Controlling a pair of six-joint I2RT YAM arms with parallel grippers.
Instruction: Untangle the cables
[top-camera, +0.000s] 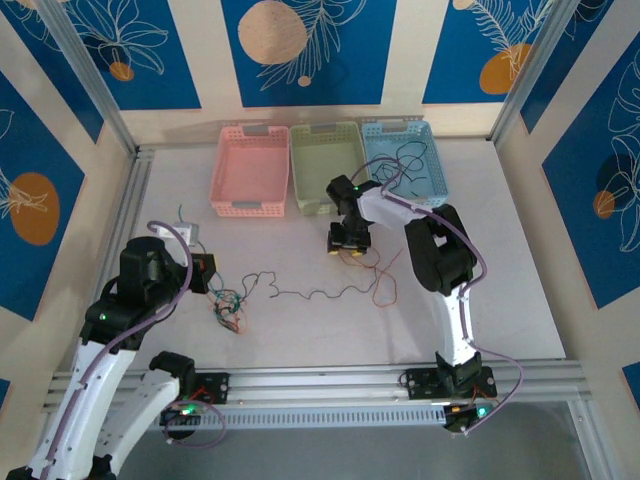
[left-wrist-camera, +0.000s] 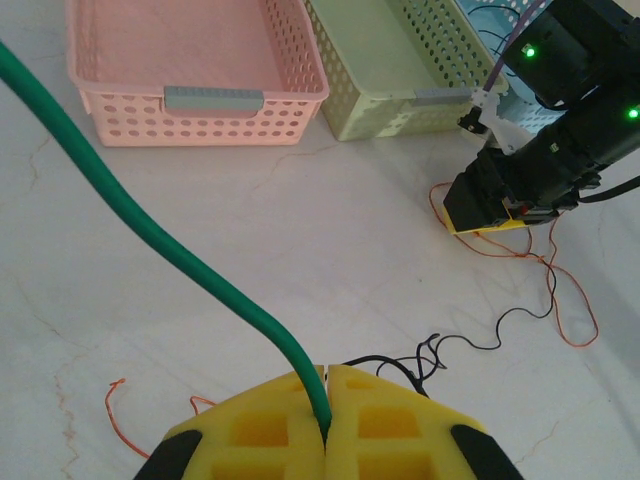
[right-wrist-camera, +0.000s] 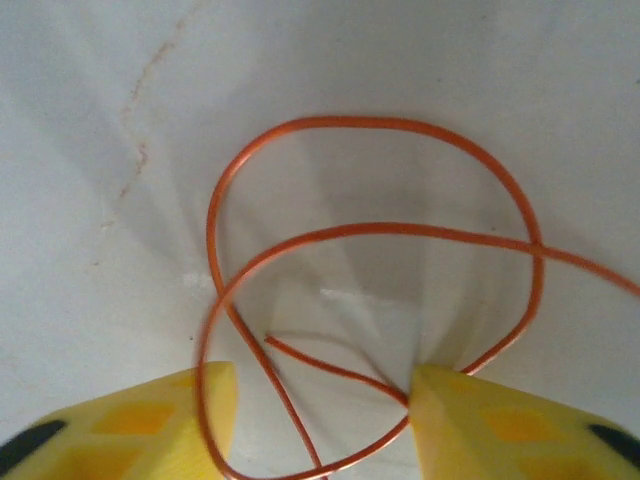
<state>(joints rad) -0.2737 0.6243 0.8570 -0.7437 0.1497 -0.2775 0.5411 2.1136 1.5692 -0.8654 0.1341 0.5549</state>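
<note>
The left hand (left-wrist-camera: 327, 405) has its yellow waffle-patterned pads pressed together on a smooth green cable (left-wrist-camera: 150, 225), apparently to draw it out of the knot of thin wires (top-camera: 230, 310) at the near left of the pale marbled surface (top-camera: 300, 340). Farther right, the right hand (right-wrist-camera: 320, 405) is spread low around a springy orange-red cable (right-wrist-camera: 370, 230) that loops between its pads, probably ready to pinch it. A kinked black cable (top-camera: 310, 291) trails between them.

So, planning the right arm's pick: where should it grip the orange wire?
Probably the short stretch near its free end, where the orange wire lies flat on the table between the right end effector's open fingers; come straight down from above.
</note>
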